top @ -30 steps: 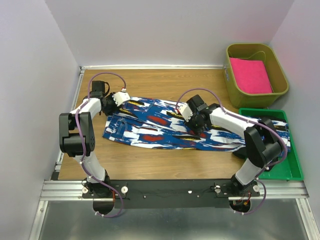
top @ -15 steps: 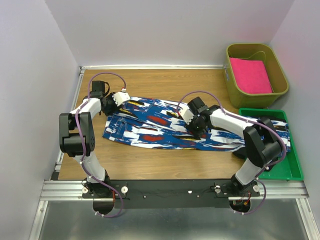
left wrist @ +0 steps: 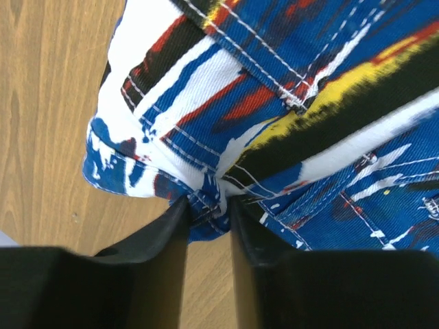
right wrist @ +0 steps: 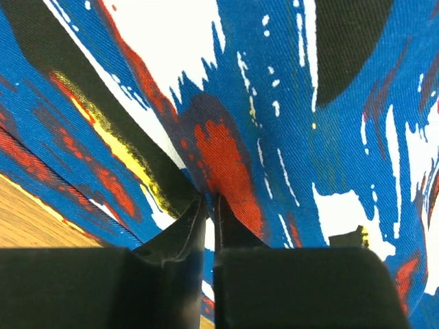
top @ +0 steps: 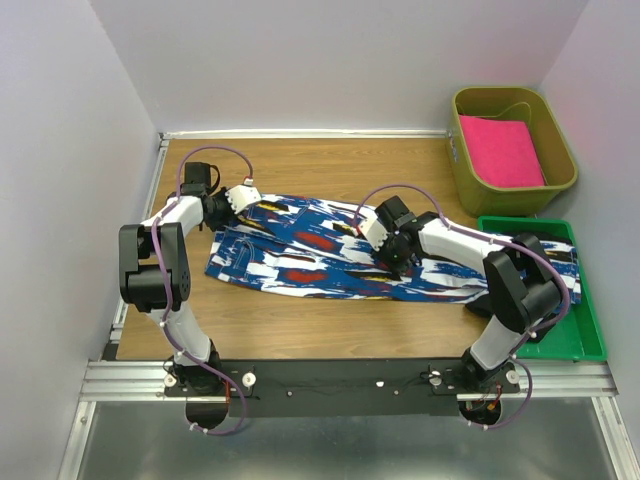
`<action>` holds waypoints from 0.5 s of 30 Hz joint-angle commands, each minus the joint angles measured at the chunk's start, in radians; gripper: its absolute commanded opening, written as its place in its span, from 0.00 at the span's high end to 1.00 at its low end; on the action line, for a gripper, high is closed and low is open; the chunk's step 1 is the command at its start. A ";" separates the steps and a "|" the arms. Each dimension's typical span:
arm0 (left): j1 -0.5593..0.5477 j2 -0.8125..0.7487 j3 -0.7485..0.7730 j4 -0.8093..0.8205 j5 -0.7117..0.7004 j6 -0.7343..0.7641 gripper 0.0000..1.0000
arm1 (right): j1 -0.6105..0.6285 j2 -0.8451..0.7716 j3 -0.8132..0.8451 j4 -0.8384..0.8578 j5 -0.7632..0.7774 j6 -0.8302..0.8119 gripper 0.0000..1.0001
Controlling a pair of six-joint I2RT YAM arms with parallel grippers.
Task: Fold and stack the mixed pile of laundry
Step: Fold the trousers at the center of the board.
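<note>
Top external view: blue cloth [top: 300,262] with white, red and black blotches lies spread flat, lengthwise left to right across the wooden table [top: 320,165]. Its right end reaches onto the green tray [top: 592,345].

Left gripper [top: 250,198] sits at the cloth's far left corner. Left wrist view: jaws narrow, pinching a bunched bit of stitched hem at the blue cloth [left wrist: 288,82] edge; left gripper [left wrist: 208,204] has bare wood just beside and below the pinch.

Right gripper [top: 402,262] is down on the cloth's middle stretch, right of centre. Right wrist view: jaws almost together, with a raised fold of blue cloth [right wrist: 274,103] nipped between the tips of the right gripper [right wrist: 206,200]; a table strip shows at lower left.

Far right corner: olive bin [top: 462,170] holding a folded pink cloth [top: 500,150], well apart from both grippers.
</note>
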 commanded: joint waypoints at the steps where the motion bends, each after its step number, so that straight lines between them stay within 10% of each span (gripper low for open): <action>1: 0.003 -0.003 0.024 -0.012 -0.009 0.016 0.73 | -0.001 -0.016 0.024 -0.019 0.029 0.004 0.90; 6: 0.001 -0.029 0.033 -0.015 -0.008 0.016 0.99 | -0.001 -0.041 0.041 -0.035 0.053 0.001 0.99; 15: 0.004 -0.121 0.085 -0.088 -0.020 0.039 1.00 | -0.001 -0.133 0.088 -0.084 0.121 -0.010 0.99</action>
